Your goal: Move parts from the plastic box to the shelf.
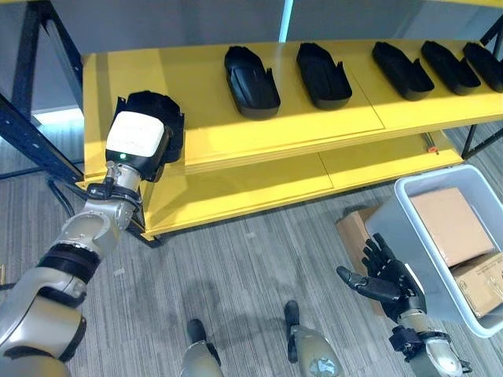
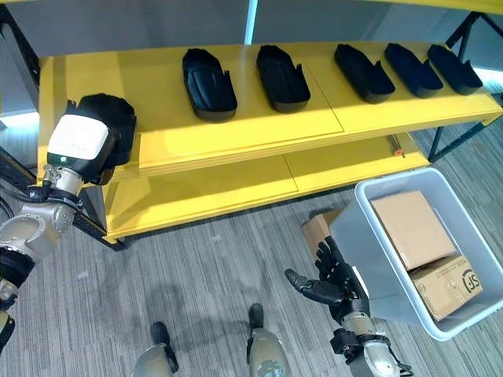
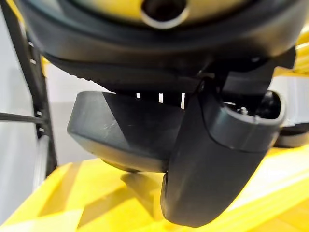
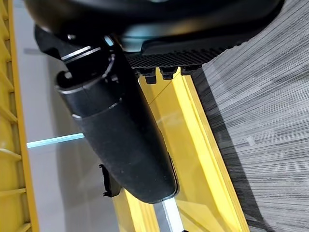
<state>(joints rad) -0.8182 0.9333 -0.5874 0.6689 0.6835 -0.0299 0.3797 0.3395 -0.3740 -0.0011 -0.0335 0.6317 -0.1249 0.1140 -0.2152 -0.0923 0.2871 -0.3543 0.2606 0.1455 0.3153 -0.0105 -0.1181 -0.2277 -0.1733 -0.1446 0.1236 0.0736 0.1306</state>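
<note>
My left hand, with its white cover, is at the left end of the yellow shelf, shut on a black moulded part. In the left wrist view that part hangs just above the shelf top, with the thumb across its front. Several more black parts lie in a row along the shelf to the right. My right hand hovers low over the floor with its fingers spread and empty, beside the grey plastic box.
The plastic box holds brown cardboard boxes. A small cardboard box stands on the carpet against its left side. A dark blue rack post rises left of the shelf. The shelf has a lower yellow board.
</note>
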